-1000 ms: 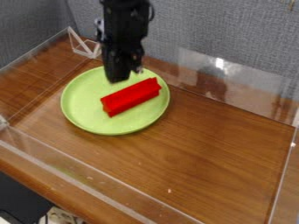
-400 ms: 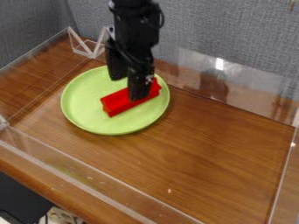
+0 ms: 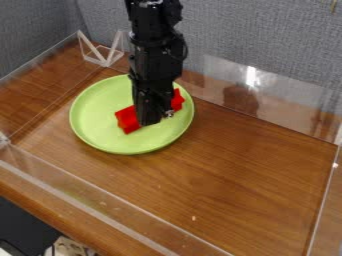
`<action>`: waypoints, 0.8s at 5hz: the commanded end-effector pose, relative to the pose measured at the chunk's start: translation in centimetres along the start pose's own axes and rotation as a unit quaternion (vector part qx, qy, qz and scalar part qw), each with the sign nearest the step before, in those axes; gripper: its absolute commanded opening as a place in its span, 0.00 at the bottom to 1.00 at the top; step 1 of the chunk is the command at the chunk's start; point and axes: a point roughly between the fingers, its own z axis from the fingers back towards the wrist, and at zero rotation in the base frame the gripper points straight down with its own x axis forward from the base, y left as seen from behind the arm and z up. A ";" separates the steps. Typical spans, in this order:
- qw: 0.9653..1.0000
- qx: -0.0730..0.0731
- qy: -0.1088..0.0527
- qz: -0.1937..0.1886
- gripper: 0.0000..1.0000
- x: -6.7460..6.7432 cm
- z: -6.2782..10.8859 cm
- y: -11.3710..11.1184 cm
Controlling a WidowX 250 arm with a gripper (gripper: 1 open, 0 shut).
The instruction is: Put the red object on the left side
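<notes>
Handling of the red object (image 3: 126, 121) is judged straightforward: it looks like a rigid, plain, matte block, probably light, with no sign of anything fragile. The matte surface should give fair friction. Because the form appears squared, it is unlikely to roll across its length if nudged or released carelessly. The recommended grip is across the short dimension at mid-length, with the fingers on opposite long flanks so that the load balances and neither end droops. The block lies flat on the lime-green plate (image 3: 91, 134), toward the plate's far right part. The plate stands on the wooden counter (image 3: 227, 190) near the far left corner. The long axis is horizontal and diagonal to the counter edges: one end points toward the near left corner, the other toward the far right corner. Only the near-left end and a sliver beside the fingers are visible; the rest is hidden behind the hand (image 3: 152, 112). The hand points straight down over the block's middle, with its fingers drawn together at the level of the block. Whether they actually clamp the block cannot be confirmed, since the block rests on the plate and the contact faces are hidden. Transfer to the left side is not yet done. A lift clear of the plate rim is advised before any sideways travel.
</notes>
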 end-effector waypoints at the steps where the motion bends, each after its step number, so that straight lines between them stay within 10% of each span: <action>1: 0.999 0.028 -0.033 0.015 0.00 -0.7 3.5 1.0; 3: 0.984 0.053 -0.054 0.160 0.00 -5.9 6.1 7.5; 4: 0.980 0.035 -0.061 0.185 1.00 -4.2 4.2 7.1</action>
